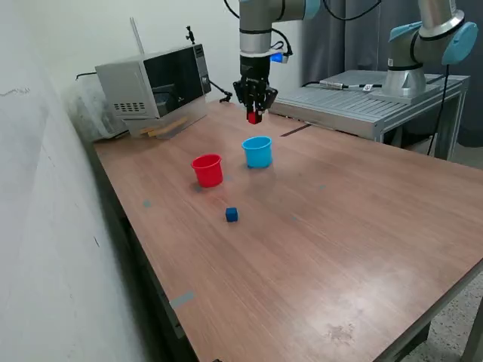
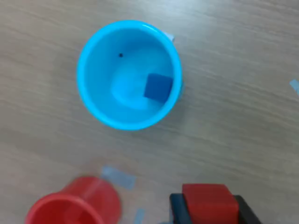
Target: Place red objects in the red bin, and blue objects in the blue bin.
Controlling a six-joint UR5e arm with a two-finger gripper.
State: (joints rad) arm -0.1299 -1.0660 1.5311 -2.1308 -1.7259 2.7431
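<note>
No readable brand, label or writing on anything in either view.

Gripper (image 1: 254,115) hangs above the desk (image 1: 362,226), fingers (image 2: 178,211) clamped on a red cube (image 2: 209,199); in the exterior view the cube shows as a red speck at the tips, above and just in front of the blue bin (image 1: 257,151). Blue bin stands upright w/ one blue cube (image 2: 158,87) inside, lying against the inner wall. Red bin (image 1: 207,170) upright, just beside the blue bin on the exterior view's left, not touching; can't tell what's in it. A second blue cube (image 1: 232,215) sits loose on the desk, nearer the camera than both bins, apart from them.

Around: microwave (image 1: 155,83) at the far corner on the exterior view's left, some flat wooden bits under its front. Grey ribbed platform (image 1: 362,102) behind the desk on the exterior view's right, w/ a second arm's base (image 1: 404,79) on it. Small bits of pale tape (image 2: 119,176) stuck on the wood between the bins.

Wall runs close along the desk edge on the exterior view's left. Bare wood across the near half and toward the exterior view's right.
</note>
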